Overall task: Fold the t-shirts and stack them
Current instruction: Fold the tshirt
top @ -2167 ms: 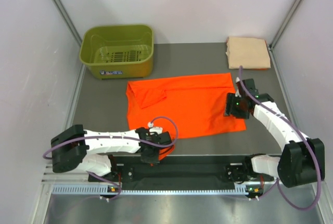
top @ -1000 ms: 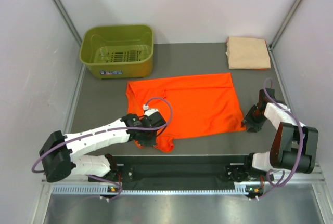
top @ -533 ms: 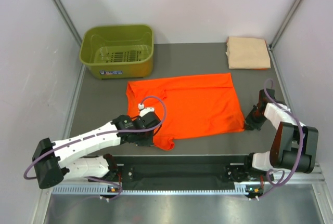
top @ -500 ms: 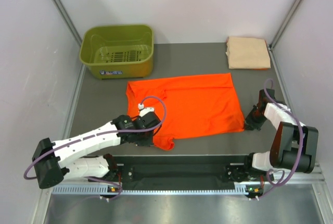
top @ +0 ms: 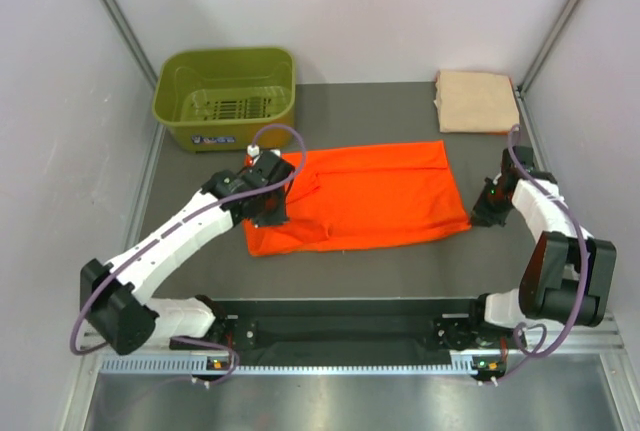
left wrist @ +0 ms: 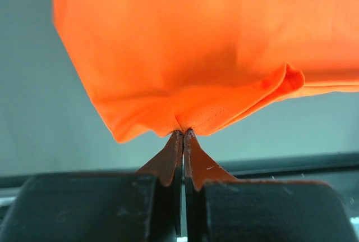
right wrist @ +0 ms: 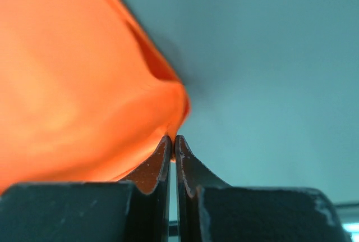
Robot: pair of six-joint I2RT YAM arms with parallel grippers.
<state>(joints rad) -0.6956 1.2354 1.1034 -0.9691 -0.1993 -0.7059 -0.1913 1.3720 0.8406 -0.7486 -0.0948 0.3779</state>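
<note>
The bright orange t-shirt point(top: 370, 196) lies across the middle of the grey table, its near part doubled back over itself. My left gripper point(top: 268, 213) is shut on a pinch of its left hem point(left wrist: 185, 123), lifted off the surface. At the shirt's right edge my right gripper point(top: 480, 213) is shut on its near right corner point(right wrist: 168, 113). The pale peach-tan t-shirt point(top: 477, 101) rests folded as a square in the far right corner, away from both grippers.
An olive-green plastic basket point(top: 226, 97) stands at the far left, just beyond my left arm. White walls close in the table point(top: 400, 271) on the left, right and back. The arms' base rail point(top: 340, 336) runs along the near edge.
My left gripper carried the shirt's near left edge away from the rail toward the basket, folding the shirt shorter. My right gripper closed on the right corner and moved slightly farther back.
</note>
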